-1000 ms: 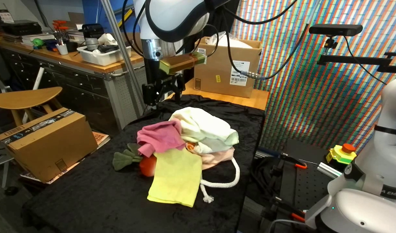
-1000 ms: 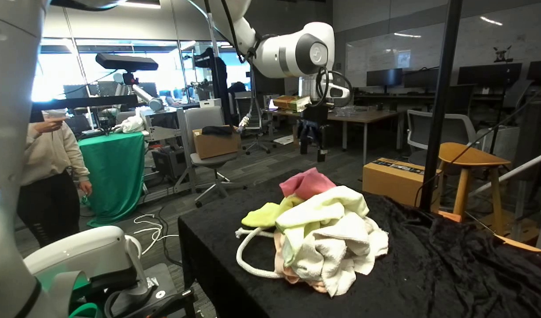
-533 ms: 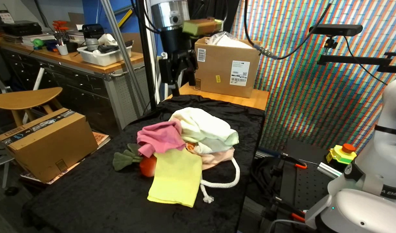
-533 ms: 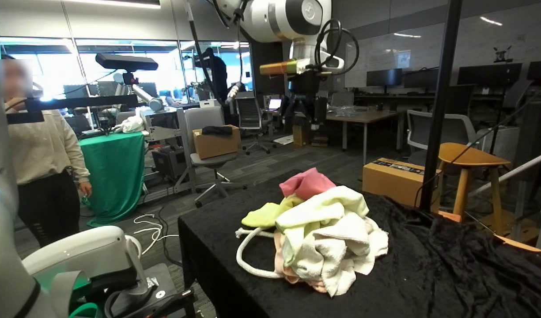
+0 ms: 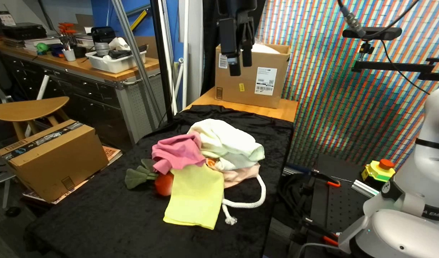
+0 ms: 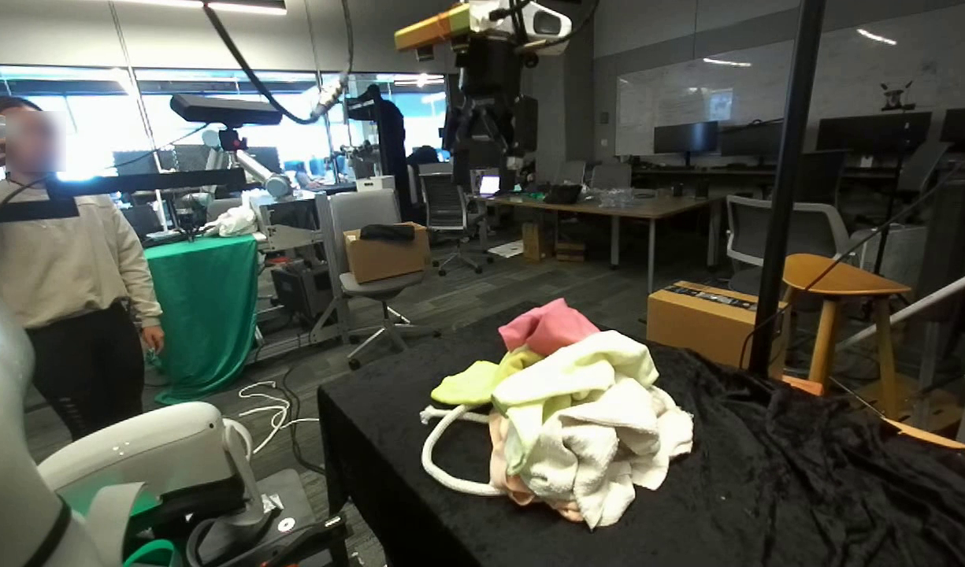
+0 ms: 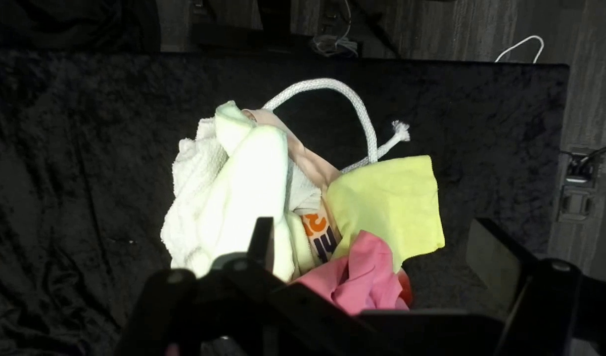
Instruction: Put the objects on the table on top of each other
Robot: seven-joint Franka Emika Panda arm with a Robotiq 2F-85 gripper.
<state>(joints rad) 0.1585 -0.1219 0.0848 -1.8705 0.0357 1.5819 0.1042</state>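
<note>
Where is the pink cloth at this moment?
In an exterior view, the pink cloth lies just left of the pale cloth, partly over one end of the yellow cloth.

the place is a robotics lab in an office-like room. a white robot base (image 5: 395, 229) marked "emika" stands near a red-topped stop button (image 5: 379, 170). a wooden worktop (image 5: 79, 65) over dark drawers (image 5: 97, 91) holds red-handled tools (image 5: 66, 28) and a white bin (image 5: 110, 64). in an exterior view there are monitors (image 6: 684, 139), wheeled chairs (image 6: 362, 206) and a camera (image 6: 226, 111), with a whiteboard (image 6: 773, 90) on the wall.
</note>
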